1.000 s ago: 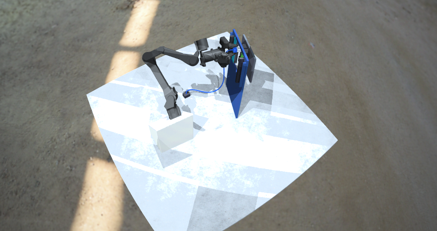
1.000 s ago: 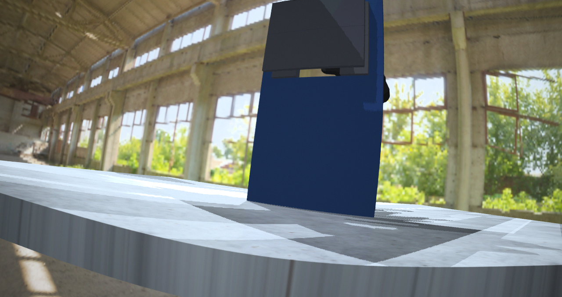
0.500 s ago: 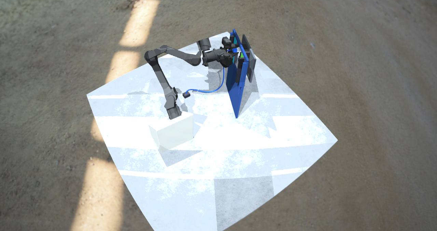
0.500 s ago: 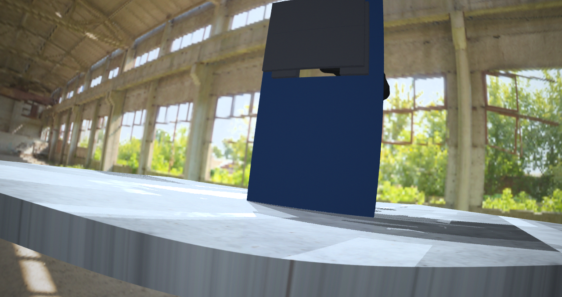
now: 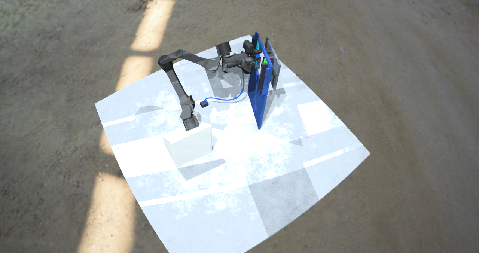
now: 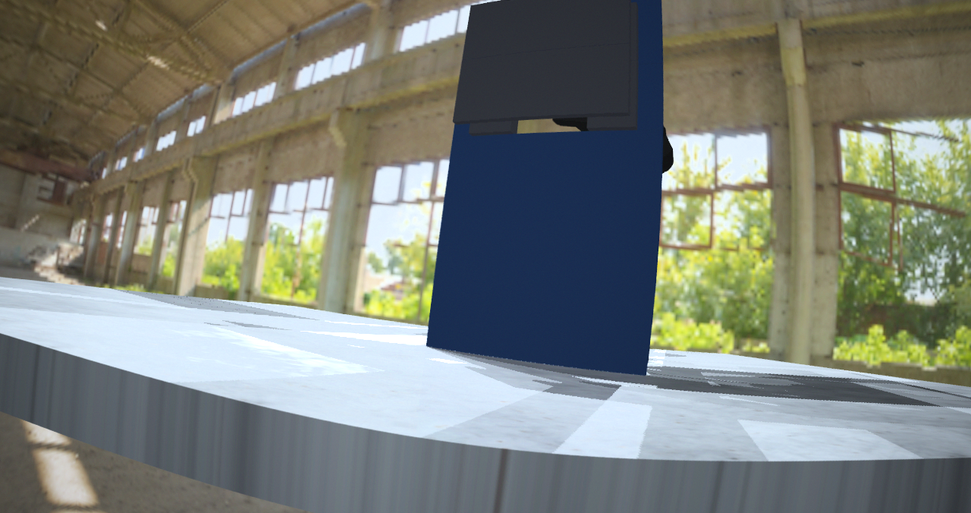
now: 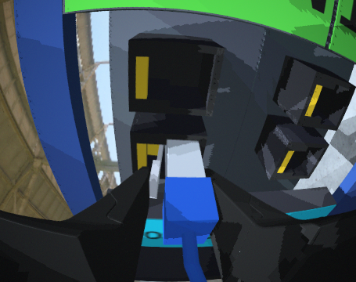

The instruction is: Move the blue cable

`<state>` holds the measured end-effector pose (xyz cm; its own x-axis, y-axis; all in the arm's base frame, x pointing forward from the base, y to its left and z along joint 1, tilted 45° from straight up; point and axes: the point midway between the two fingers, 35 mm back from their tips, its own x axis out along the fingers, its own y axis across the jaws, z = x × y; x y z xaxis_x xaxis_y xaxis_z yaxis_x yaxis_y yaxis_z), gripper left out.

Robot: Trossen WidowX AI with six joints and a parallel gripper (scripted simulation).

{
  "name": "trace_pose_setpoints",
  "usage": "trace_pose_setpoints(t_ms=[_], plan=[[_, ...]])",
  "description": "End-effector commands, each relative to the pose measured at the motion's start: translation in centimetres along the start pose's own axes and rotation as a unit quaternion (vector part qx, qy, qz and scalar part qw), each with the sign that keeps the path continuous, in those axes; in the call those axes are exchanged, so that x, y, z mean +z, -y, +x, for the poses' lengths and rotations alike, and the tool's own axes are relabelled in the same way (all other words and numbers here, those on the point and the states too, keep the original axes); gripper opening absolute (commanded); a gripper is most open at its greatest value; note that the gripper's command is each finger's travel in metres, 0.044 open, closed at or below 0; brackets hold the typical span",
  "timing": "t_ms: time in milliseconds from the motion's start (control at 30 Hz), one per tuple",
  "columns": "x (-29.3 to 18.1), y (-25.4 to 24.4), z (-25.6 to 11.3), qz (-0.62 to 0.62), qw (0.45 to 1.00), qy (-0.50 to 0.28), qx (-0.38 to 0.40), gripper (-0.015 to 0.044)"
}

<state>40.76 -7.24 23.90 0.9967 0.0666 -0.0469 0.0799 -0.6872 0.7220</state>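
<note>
The robot's partly closed jaws (image 5: 261,55) are bracketing a blue plug (image 7: 190,205), apparently squeezing its pale tab (image 7: 156,178) to free the latch, while the plug's nose is sitting in a port (image 7: 147,154) and its blue cable (image 5: 243,87) (image 7: 191,254) is trailing toward the table (image 5: 277,214) (image 6: 353,401).

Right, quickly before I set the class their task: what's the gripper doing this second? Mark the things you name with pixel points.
Gripper (image 5: 260,55) (image 7: 176,175): closed on the blue plug (image 7: 190,200), fingers either side, one against its pale tab (image 7: 154,182).
</note>
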Motion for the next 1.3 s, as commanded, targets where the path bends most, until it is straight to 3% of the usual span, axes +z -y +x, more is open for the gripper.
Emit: trace_pose_setpoints(t_ms=[0, 500, 1267], plan=[[0.00, 0.00, -0.02, 0.000, 1.000, 0.000, 0.000, 0.0099], [0.00, 0.00, -0.02, 0.000, 1.000, 0.000, 0.000, 0.0000], [-0.21, 0.09, -0.70, 0.003, 1.000, 0.003, 0.000, 0.0000]])
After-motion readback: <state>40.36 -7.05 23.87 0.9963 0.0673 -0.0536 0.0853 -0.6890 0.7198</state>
